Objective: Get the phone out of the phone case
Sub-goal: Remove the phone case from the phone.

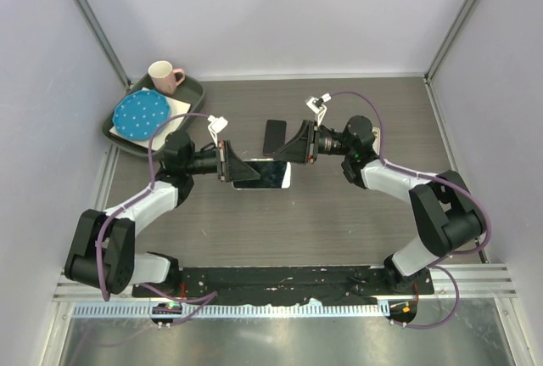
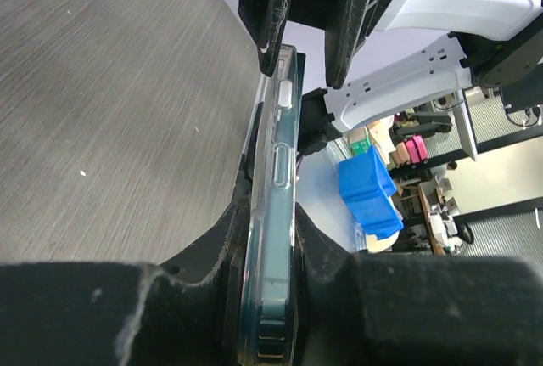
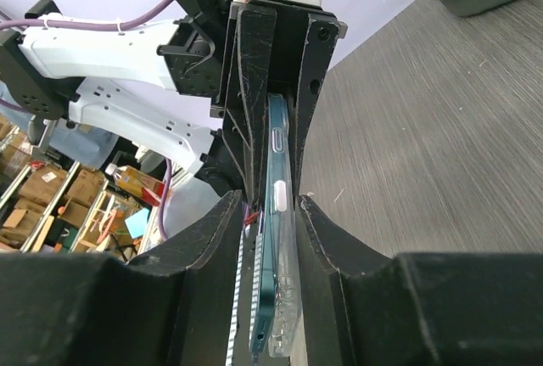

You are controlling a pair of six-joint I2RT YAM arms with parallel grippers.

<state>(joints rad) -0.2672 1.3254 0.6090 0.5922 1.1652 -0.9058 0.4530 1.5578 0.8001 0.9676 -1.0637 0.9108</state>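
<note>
A teal phone (image 3: 273, 298) in a clear phone case (image 3: 291, 315) hangs roughly flat, screen up, above the table between my two arms, seen as a dark slab (image 1: 261, 176) from above. My left gripper (image 1: 227, 163) (image 2: 270, 298) is shut on one end, pads pressed on both faces of phone (image 2: 286, 213) and case (image 2: 257, 213). My right gripper (image 1: 296, 156) (image 3: 271, 239) straddles the other end with its jaws apart and a gap showing beside the phone's face. At that end the phone's corner stands slightly away from the case.
A dark flat rectangle (image 1: 275, 136) lies on the table just behind the phone. A green tray (image 1: 193, 92) at the back left holds a pink mug (image 1: 164, 76) and a blue dotted plate (image 1: 142, 114). White walls close in the back and sides.
</note>
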